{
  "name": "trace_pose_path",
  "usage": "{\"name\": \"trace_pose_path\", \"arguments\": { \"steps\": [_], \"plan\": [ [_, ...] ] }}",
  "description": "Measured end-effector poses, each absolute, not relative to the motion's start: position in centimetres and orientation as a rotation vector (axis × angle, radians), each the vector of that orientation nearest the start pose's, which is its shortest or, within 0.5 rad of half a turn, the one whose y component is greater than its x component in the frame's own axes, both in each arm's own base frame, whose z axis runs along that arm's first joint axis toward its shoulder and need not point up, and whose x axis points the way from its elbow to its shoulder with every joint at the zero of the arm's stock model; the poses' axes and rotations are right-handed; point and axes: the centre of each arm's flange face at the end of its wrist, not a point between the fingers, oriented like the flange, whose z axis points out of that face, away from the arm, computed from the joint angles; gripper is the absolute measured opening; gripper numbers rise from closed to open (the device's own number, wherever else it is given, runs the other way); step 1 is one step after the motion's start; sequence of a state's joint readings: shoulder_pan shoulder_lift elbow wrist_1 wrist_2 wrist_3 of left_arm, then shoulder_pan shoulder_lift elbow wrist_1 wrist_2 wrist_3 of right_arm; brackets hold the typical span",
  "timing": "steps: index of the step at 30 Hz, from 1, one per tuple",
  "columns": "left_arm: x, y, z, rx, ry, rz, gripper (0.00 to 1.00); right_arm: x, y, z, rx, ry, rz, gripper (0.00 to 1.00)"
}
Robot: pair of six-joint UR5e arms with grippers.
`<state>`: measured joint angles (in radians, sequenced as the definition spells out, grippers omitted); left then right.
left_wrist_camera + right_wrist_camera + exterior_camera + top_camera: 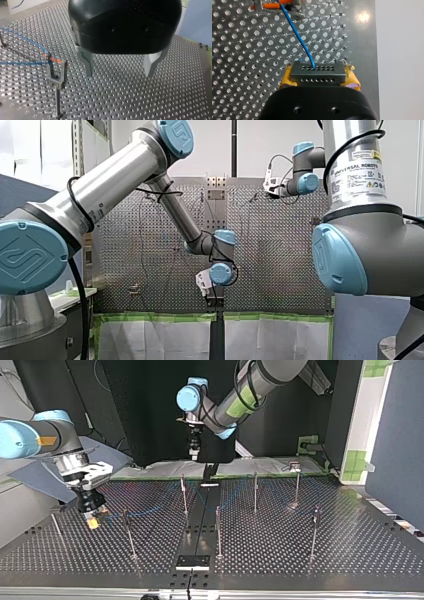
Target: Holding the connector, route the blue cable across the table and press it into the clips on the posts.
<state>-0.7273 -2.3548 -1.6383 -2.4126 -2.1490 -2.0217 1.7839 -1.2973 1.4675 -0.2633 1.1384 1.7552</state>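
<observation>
Perforated table [350,545], dark backdrop [145,410] — blue cable [300,42], posts [255,492]

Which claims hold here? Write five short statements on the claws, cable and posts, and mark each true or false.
1. My right claw is shut on the black connector. True.
2. My left claw holds the blue cable. False: it is open and empty above the perforated table.
3. The blue cable leaves the connector and runs to an orange clip. True.
4. My left claw has yellow pads. False: its fingers are bare metal; the yellow pads are on my right claw.
5. Several upright posts stand on the table. True.
</observation>
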Motion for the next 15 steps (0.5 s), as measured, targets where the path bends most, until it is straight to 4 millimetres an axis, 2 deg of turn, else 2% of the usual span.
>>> {"name": "trace_pose_path", "arguments": {
  "steps": [15],
  "plan": [
    [44.1, -41.1, 3.0, -0.137, 1.682, -0.294, 0.98, 29.5, -55.2, 41.5, 1.555, -0.927, 1.824, 0.00]
  ]
}}
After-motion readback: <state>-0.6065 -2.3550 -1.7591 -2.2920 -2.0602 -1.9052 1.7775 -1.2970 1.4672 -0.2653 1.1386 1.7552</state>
